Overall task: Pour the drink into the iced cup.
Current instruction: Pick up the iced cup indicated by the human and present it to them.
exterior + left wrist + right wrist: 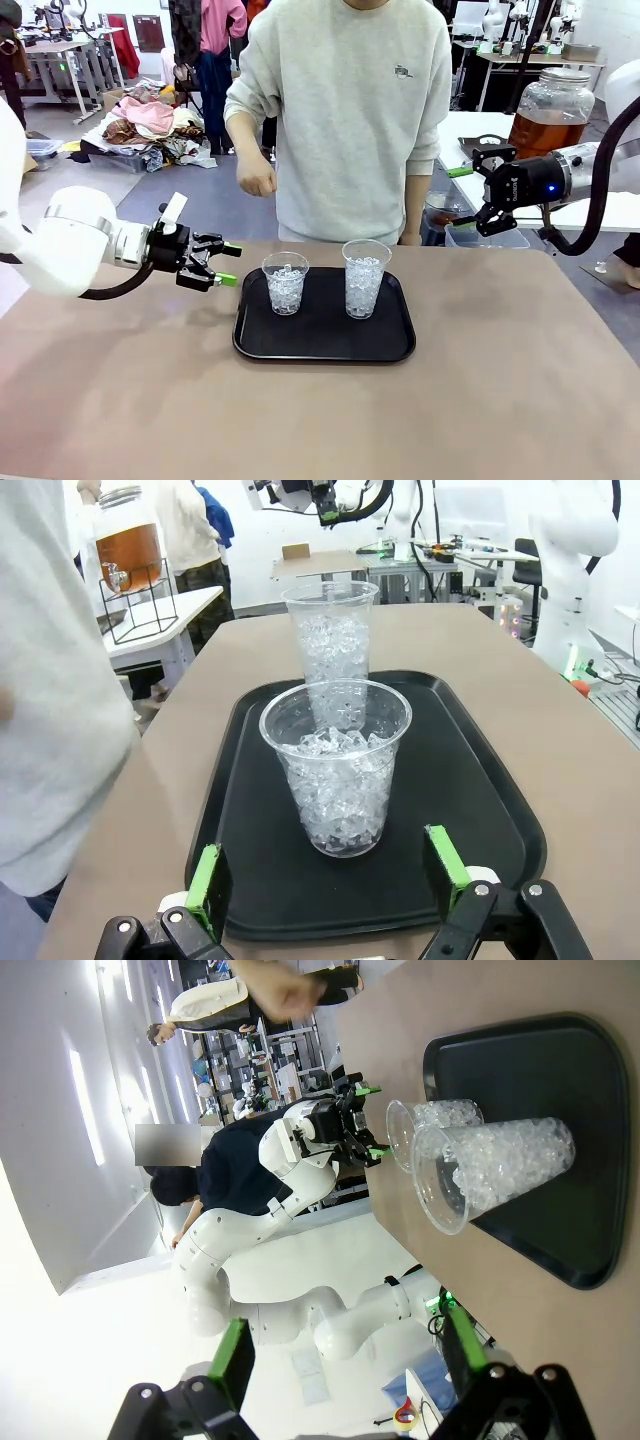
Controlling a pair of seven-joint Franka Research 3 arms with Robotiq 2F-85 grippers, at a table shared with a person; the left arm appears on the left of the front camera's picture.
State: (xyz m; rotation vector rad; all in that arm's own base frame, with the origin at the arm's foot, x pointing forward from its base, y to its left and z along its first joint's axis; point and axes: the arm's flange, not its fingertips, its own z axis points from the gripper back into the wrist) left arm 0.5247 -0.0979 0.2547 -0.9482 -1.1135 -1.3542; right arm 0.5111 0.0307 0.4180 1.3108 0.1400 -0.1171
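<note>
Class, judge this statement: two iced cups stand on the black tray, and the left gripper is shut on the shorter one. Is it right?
No. The left gripper is open, short of the shorter cup and holding nothing, as the front view shows. The rest is right.

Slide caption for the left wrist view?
Open left gripper faces the shorter iced cup on a black tray, taller iced cup behind.

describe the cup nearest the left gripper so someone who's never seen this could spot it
On the brown table sits a black tray with two clear plastic cups of ice. The shorter cup stands on the tray's left half, closest to the left gripper. Its neighbour, the taller cup, rises above it.
</note>
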